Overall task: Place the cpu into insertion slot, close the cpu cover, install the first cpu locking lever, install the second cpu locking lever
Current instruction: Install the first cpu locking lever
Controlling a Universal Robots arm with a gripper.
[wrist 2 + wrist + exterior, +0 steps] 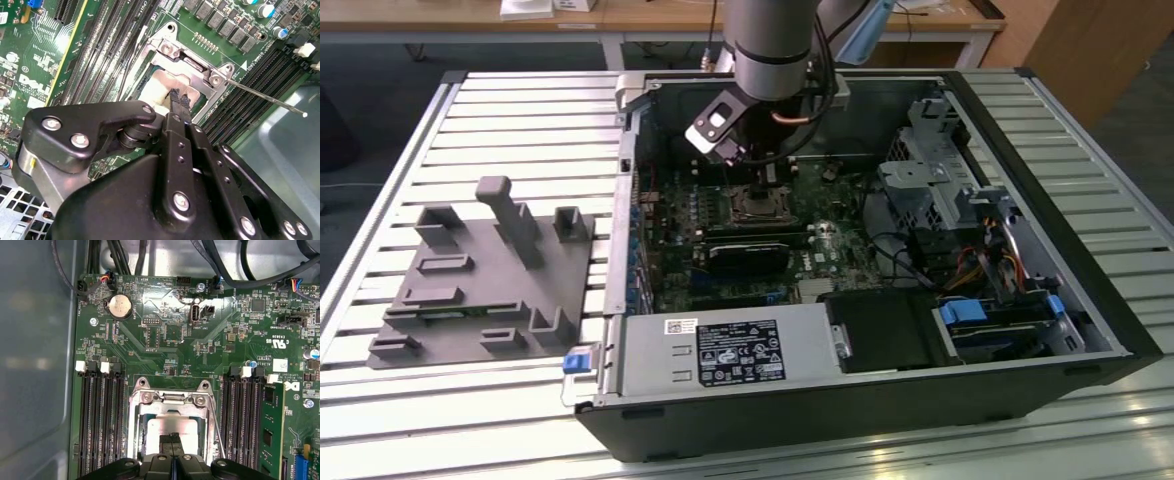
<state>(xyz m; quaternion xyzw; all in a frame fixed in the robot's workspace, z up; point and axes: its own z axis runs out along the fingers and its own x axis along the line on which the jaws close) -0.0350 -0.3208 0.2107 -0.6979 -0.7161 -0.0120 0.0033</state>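
My claw is pinched shut on nothing, tips pointing straight down at the cpu, which lies flat right under them in the insertion slot, the cpu cover framing it

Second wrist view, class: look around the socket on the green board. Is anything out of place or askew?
Yes: a thin locking lever juts sideways from the insertion slot, across the memory slots, instead of lying along its frame. The gripper, shut, hangs over the cpu.
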